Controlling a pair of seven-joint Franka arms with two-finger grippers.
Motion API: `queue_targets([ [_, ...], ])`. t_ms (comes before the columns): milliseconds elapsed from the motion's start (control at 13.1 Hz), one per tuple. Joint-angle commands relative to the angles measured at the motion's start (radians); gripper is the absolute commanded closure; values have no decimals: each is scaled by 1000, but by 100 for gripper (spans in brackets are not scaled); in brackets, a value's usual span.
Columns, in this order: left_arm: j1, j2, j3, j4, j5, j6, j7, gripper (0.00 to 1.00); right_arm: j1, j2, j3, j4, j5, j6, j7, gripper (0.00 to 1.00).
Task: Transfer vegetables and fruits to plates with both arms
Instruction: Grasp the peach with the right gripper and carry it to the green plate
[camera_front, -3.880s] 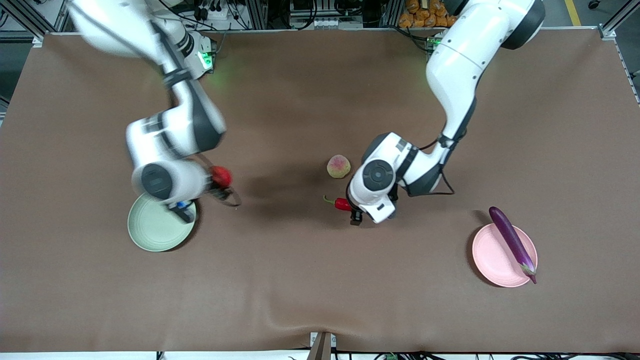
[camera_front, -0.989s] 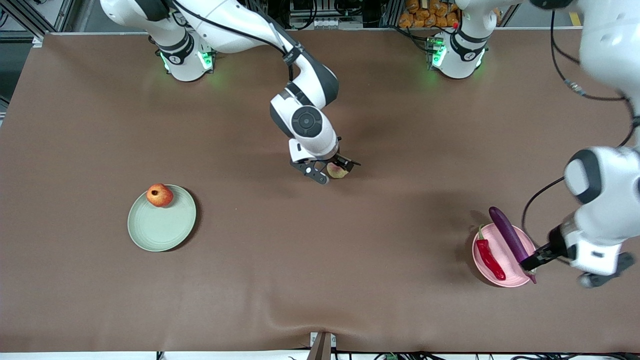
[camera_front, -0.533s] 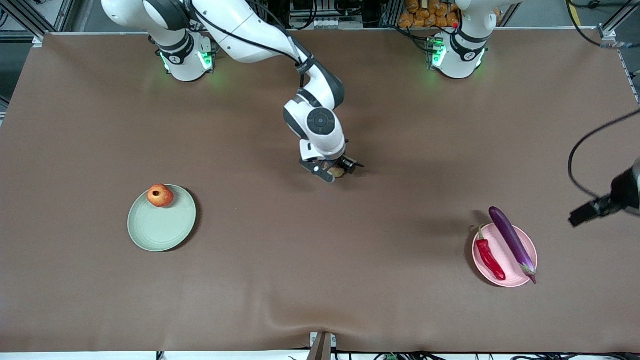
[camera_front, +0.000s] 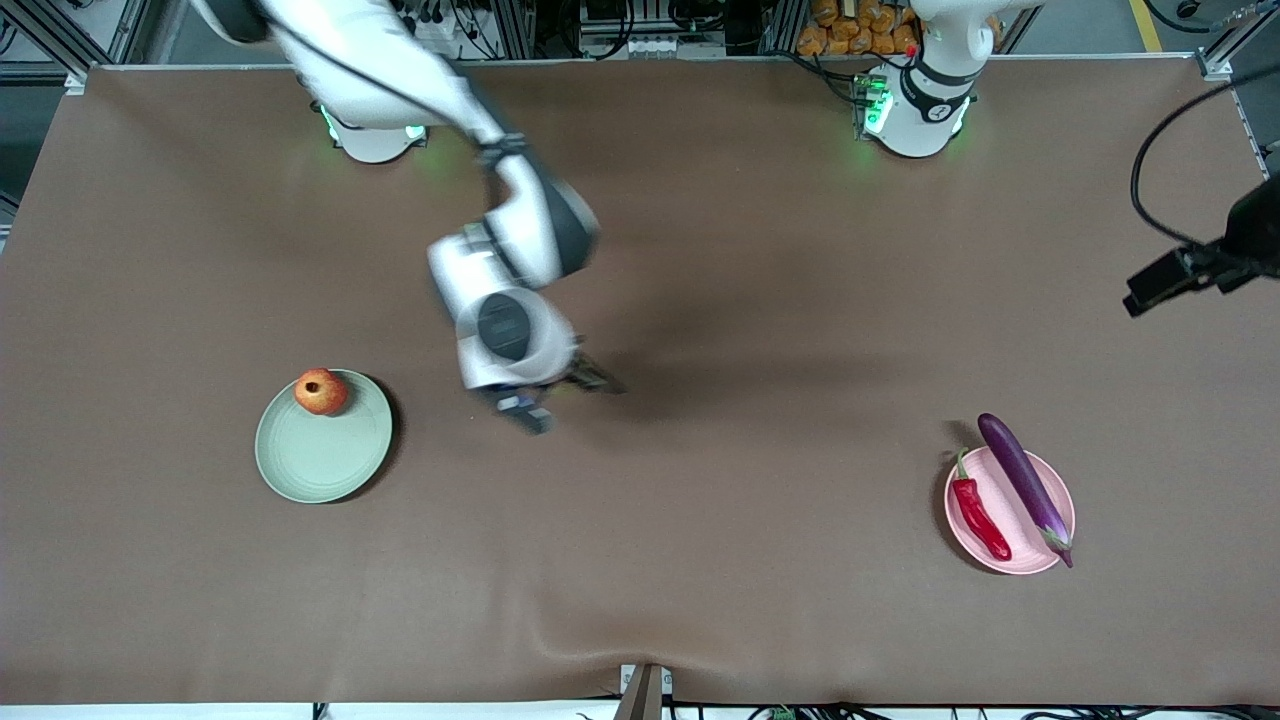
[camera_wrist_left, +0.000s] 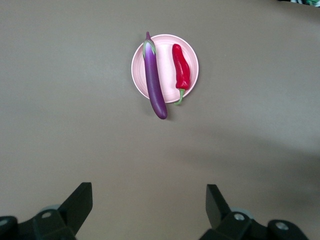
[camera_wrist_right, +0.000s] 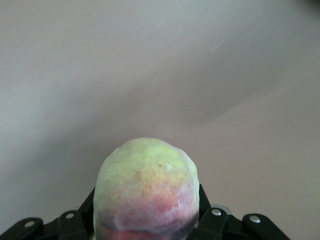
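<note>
My right gripper (camera_front: 562, 398) is shut on the yellowish-pink peach (camera_wrist_right: 146, 192) and holds it above the bare table, between the table's middle and the pale green plate (camera_front: 320, 460). The hand hides the peach in the front view. The red pomegranate (camera_front: 320, 391) sits on that plate's rim nearest the robots. The purple eggplant (camera_front: 1025, 485) and the red chili (camera_front: 978, 508) lie side by side on the pale pink plate (camera_front: 1002, 478). My left gripper (camera_wrist_left: 149, 205) is open and empty, high over the table near the pink plate (camera_wrist_left: 167, 60), with the eggplant (camera_wrist_left: 155, 80) and chili (camera_wrist_left: 181, 70) below it.
The brown table cloth (camera_front: 700, 560) has a raised fold at its edge nearest the camera. The arm bases (camera_front: 910, 110) glow green along the robots' edge. The left arm's black hand and cable (camera_front: 1165, 283) hang at the left arm's end of the table.
My right gripper has lifted the peach off the table's middle and carried it toward the green plate. My left gripper has risen farther from the pink plate.
</note>
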Motion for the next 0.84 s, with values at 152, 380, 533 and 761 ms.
queue_targets([
  [152, -151, -146, 207, -186, -49, 71, 106, 0, -307, -45, 19, -72, -64, -38, -416, 100],
  [380, -221, -99, 243, -128, -43, 60, 107, 0, -390, -23, 20, -156, -63, 141, -560, 100],
  [533, -241, -66, 254, -81, -40, 41, 106, 0, -451, 24, 23, -187, -54, 229, -657, 100],
  [761, -236, -51, 245, -83, -36, 64, 107, 0, -442, 43, 23, -206, -37, 268, -660, 0],
])
